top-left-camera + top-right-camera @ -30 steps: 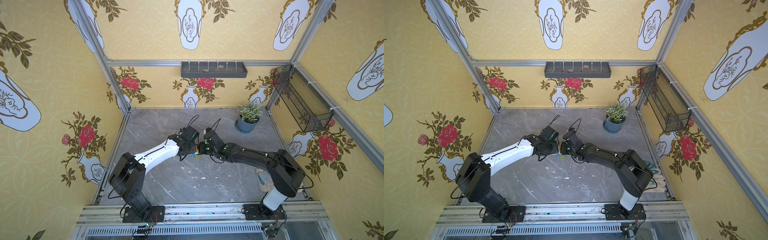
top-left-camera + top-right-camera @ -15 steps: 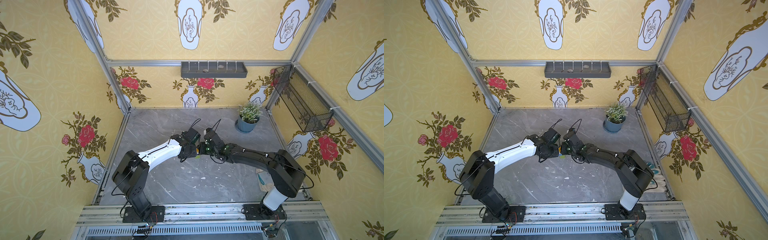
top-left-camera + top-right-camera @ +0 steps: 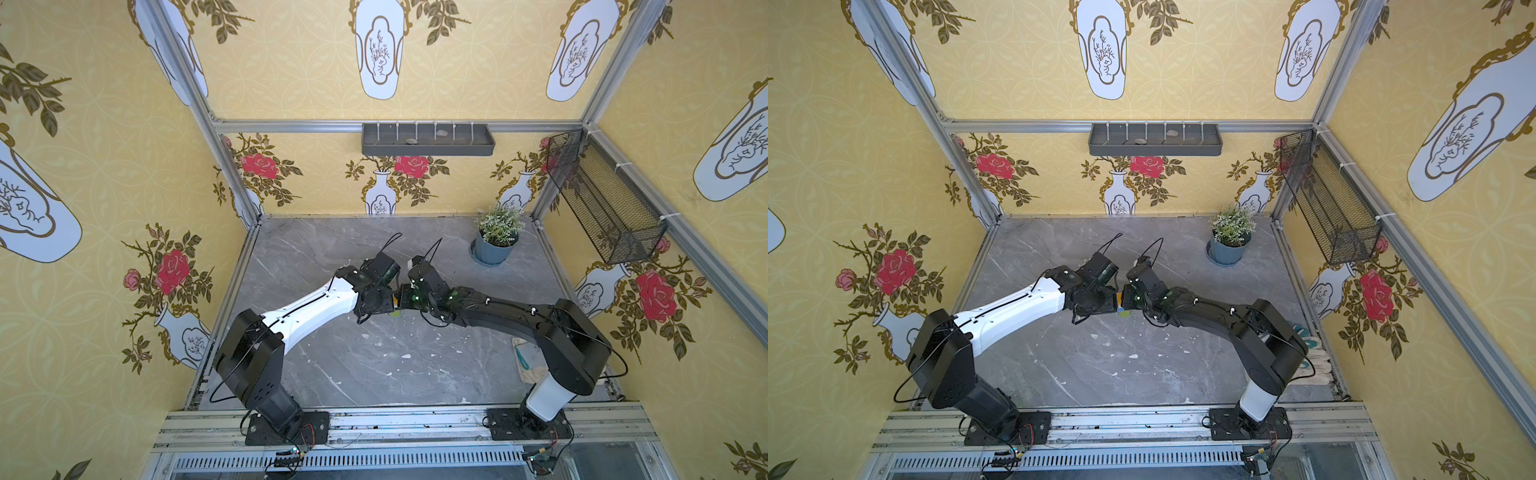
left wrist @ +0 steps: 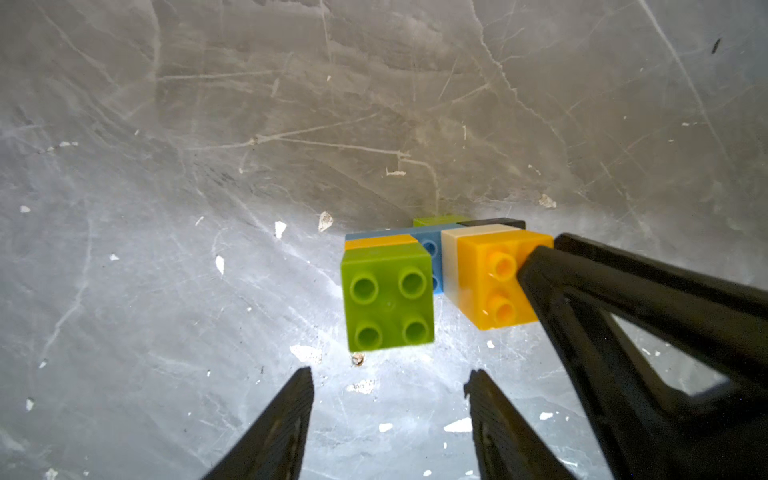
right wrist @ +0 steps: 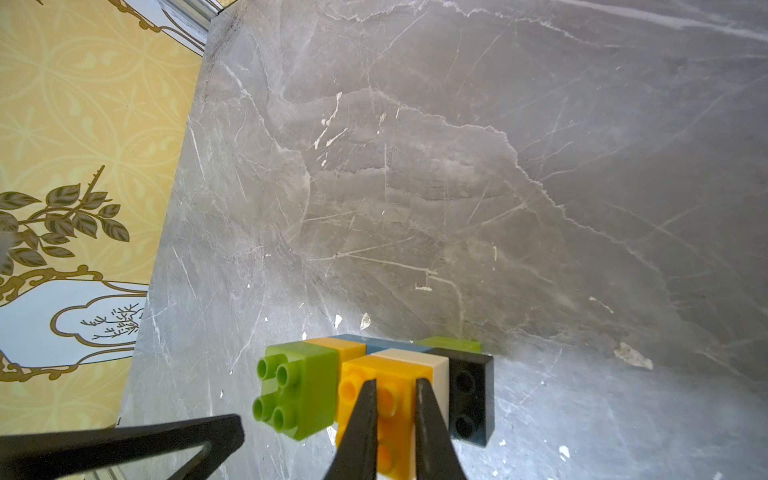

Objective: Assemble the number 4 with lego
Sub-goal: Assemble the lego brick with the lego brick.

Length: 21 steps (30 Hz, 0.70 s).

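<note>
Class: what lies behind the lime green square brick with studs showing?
A yellow plastic brick, then a blue plastic brick; only edges show, the rest is covered.

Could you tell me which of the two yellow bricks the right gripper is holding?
The right gripper holds the yellow brick beside the white brick; the other yellow brick sits under the green brick.

Bright number 4 point(image 5: 395, 365) on grey marble, ringed by yellow floral walls point(image 3: 104, 166).
Its pieces: lime green brick point(image 4: 386, 297), yellow brick point(image 4: 490, 286), white brick point(image 5: 440, 374), blue brick point(image 4: 430, 249), black brick point(image 5: 469, 395). The table point(image 3: 374, 365) is grey with white veins. The walls carry red roses and white vases. The far right pot point(image 3: 492, 251) is blue-grey.
</note>
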Motion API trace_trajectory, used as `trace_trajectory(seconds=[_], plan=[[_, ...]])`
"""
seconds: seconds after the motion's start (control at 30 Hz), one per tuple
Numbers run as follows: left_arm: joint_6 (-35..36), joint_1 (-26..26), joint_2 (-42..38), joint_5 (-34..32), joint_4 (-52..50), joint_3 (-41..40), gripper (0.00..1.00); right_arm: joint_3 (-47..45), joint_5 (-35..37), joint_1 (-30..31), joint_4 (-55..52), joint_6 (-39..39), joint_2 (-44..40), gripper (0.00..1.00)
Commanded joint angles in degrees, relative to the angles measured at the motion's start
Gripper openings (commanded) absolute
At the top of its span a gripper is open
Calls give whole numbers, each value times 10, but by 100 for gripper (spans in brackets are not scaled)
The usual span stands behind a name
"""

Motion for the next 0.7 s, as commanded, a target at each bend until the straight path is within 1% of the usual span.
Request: trace_trajectory(seconds=[0.0, 0.03, 0.07, 0.1, 0.13, 0.17, 0.2, 0.23, 0.33, 0.43, 0.67], plan=[[8, 3, -28, -4, -21, -3, 58, -22, -11, 2, -300, 4, 23, 12], [11, 7, -39, -5, -12, -5, 51, -22, -11, 2, -299, 4, 23, 12], [12, 15, -50, -1, -1, -7, 42, -21, -11, 2, -299, 4, 24, 12], [13, 25, -58, 8, 14, -8, 27, -21, -10, 2, -299, 4, 26, 12], [16, 32, -64, 16, 30, -11, 17, -21, -11, 2, -299, 4, 25, 12], [17, 38, -68, 26, 49, -13, 9, -21, -11, 2, -299, 4, 27, 12], [18, 43, -67, 36, 68, -17, 2, -21, -12, 2, -299, 4, 27, 12], [19, 47, -63, 46, 86, -20, 0, -21, -12, 2, -300, 3, 27, 12], [16, 60, -37, 90, 114, -24, 0, -19, -12, 2, -304, 3, 29, 12], [10, 62, -18, 111, 129, -27, 0, -20, -12, 1, -306, 2, 26, 12], [5, 63, -2, 110, 134, -31, 0, -19, -12, 0, -307, 0, 27, 12]])
